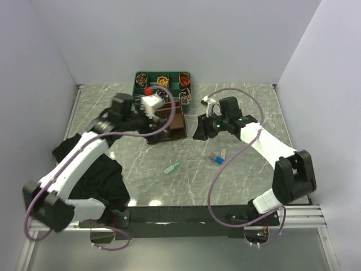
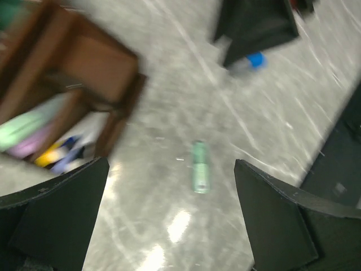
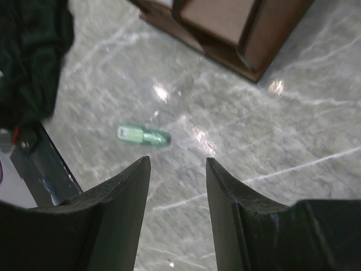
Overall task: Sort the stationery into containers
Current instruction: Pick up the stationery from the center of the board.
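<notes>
The dark brown organiser [image 1: 172, 119] stands mid-table. In the blurred left wrist view it [image 2: 79, 68] holds green, lilac, yellow and blue items [image 2: 34, 138]. A mint-green highlighter [image 1: 172, 167] lies loose on the table in front of it, and also shows in the left wrist view [image 2: 199, 167] and the right wrist view [image 3: 143, 135]. A short grey-blue cylinder [image 1: 216, 158] and a small pale bar [image 1: 223, 153] lie to the right. My left gripper [image 1: 149, 130] is open and empty at the organiser's left front [image 2: 171, 165]. My right gripper [image 1: 200, 130] is open and empty just right of the organiser [image 3: 177, 162].
A green tray [image 1: 138, 79] of coiled items stands at the back behind the organiser. A black cloth [image 1: 107, 180] lies at the front left under the left arm and shows in the right wrist view [image 3: 31, 56]. White walls enclose the table.
</notes>
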